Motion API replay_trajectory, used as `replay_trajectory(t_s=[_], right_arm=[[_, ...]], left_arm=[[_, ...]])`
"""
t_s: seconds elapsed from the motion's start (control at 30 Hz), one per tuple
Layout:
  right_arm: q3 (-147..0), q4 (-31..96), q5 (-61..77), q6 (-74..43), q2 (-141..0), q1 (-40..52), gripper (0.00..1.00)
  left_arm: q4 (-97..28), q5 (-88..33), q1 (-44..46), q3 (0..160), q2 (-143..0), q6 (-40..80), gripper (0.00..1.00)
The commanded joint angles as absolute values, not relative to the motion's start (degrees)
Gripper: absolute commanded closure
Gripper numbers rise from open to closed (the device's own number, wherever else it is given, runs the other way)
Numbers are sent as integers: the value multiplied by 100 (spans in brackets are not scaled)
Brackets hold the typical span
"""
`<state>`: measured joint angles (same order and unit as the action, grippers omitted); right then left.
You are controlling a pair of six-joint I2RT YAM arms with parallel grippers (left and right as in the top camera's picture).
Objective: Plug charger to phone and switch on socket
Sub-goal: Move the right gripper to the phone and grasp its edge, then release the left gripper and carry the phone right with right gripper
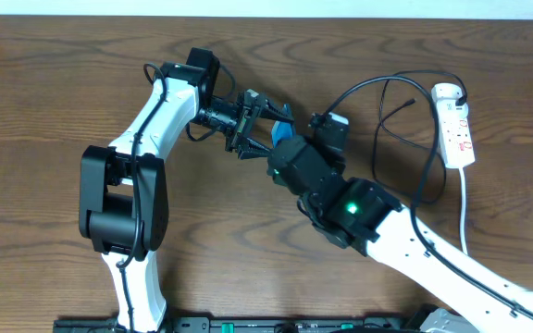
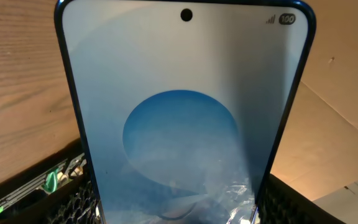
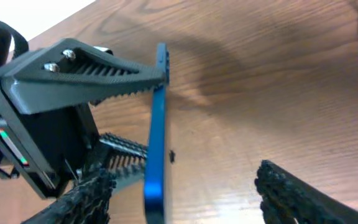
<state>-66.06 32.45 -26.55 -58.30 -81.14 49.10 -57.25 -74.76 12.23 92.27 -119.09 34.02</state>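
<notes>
Brown wood makes up the table that both arms work over. On the left, the left gripper has its jaws closed on the phone. The phone sits right between those jaws, one black finger on each long side. Its light blue screen with the darker blue circle fills the left wrist view, and the small camera hole is at the far end, away from the jaws.

From the right wrist view the phone shows only its thin blue edge. One grey finger of the left gripper presses on that edge from the left.

Next comes the right gripper. Its jaws stand apart, one on each side of the phone, and they are not holding it. The phone's edge is nearer to the left finger, with a small gap of wood showing between them. The other finger is much farther from the phone.

To the right of both sets of jaws, well apart from them, the charger lies on the table in loose black loops. No jaw touches it.

Farthest right lies the socket, white and long with small red marks. Its white cord runs down toward the near edge of the table. The black cable reaches up to the socket's top end.
</notes>
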Motion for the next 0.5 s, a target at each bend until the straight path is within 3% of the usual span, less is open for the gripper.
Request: replay_trajectory(t_s=[0.0, 0.1, 0.47], right_arm=[[-6709, 3107, -2786, -5937, -8311, 4960, 36], [-6709, 3004, -2788, -5937, -8484, 4960, 42], [-6709, 2871, -2519, -5935, -8541, 4960, 81]], left_arm=[[-5758, -7738, 1229, 9238, -11730, 3264, 30], [-5758, -7738, 1229, 9238, -11730, 3264, 30], [-5758, -7736, 1229, 9238, -11730, 3264, 30]])
